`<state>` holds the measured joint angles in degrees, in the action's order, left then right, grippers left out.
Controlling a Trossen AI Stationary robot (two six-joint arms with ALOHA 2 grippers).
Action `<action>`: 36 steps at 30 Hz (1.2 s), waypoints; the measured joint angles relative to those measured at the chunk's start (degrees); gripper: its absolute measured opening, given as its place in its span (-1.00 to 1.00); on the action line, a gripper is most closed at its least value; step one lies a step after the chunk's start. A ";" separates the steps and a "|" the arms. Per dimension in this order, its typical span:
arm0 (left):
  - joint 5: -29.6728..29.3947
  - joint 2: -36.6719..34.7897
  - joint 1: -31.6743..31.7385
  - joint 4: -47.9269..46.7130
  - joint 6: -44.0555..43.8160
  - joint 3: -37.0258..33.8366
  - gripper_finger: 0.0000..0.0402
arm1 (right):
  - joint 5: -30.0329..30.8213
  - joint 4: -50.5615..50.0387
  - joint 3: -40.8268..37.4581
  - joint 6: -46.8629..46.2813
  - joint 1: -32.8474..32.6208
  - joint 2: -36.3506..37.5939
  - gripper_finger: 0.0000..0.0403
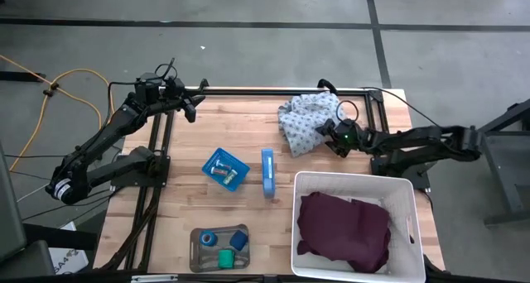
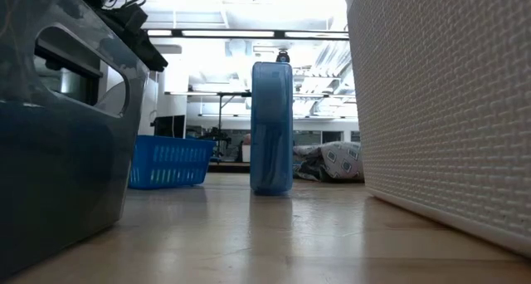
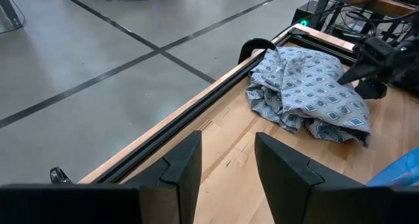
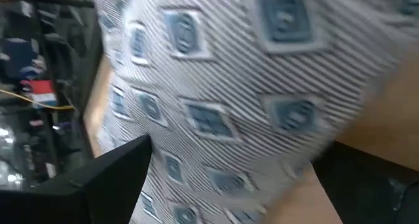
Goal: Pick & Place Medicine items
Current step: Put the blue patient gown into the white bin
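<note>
Fingers of the right gripper [image 1: 330, 139] stand wide apart, right against the crumpled patterned cloth [image 1: 308, 120] at the table's far edge, holding nothing. From here, closing would likely snag that fabric and drag it, since the medicine items sit well away near the front edge: the blue roll [image 1: 208, 238], green roll [image 1: 225, 256] and small blue block [image 1: 238, 239] in the grey tray [image 1: 195, 259]. The left gripper [image 1: 187, 106] hovers near the far left corner, its fingers [image 3: 183, 171] partly apart and empty.
</note>
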<state>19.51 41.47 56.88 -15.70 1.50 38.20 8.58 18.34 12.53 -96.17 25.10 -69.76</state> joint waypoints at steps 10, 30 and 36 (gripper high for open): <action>0.00 0.00 -0.02 0.02 0.00 0.00 -0.32 | 6.18 11.15 -0.02 -2.34 -2.40 -7.73 0.98; 0.00 0.00 0.00 0.04 0.01 0.00 -0.32 | 8.61 16.40 0.00 -3.05 -5.14 -12.17 0.54; 0.00 0.00 -0.02 0.04 0.00 0.00 -0.32 | 8.48 16.45 0.00 -3.05 -5.14 -12.17 0.29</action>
<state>19.51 41.47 56.86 -15.66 1.50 38.20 17.06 34.79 12.53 -99.22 19.97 -81.93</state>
